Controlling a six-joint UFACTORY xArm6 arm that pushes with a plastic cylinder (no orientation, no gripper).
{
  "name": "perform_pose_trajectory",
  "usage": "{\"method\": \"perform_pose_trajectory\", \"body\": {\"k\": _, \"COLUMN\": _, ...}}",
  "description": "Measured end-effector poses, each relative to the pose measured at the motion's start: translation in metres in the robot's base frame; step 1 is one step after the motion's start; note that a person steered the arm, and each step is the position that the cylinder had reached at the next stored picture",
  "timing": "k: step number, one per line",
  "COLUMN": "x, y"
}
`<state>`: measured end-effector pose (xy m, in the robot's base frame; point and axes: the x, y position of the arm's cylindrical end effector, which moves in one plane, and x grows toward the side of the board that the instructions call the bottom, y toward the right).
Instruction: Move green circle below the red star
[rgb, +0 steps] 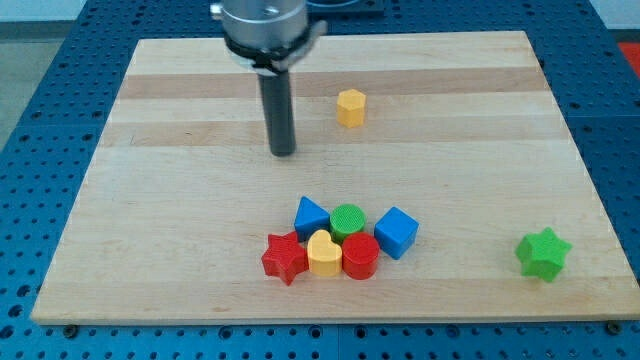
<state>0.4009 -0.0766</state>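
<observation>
The green circle (348, 219) sits in a tight cluster near the view's bottom middle, above and to the right of the red star (285, 257). The star is the cluster's bottom-left block. A yellow heart (323, 253) lies between the star and a red cylinder (360, 256), directly under the green circle. A blue triangular block (311, 217) touches the green circle's left side. A blue cube (396, 232) is on its right. My tip (284, 152) rests on the board well above the cluster, apart from every block.
A yellow hexagon (351, 107) stands near the view's top middle, right of my rod. A green star (543, 253) lies alone at the bottom right. The wooden board (150, 200) ends in blue pegboard on all sides.
</observation>
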Motion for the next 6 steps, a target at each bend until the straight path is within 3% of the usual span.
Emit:
{"method": "perform_pose_trajectory", "body": {"k": 2, "x": -0.078, "y": 0.017}}
{"method": "perform_pose_trajectory", "body": {"k": 4, "x": -0.085, "y": 0.093}}
{"method": "perform_pose_trajectory", "body": {"k": 6, "x": -0.057, "y": 0.105}}
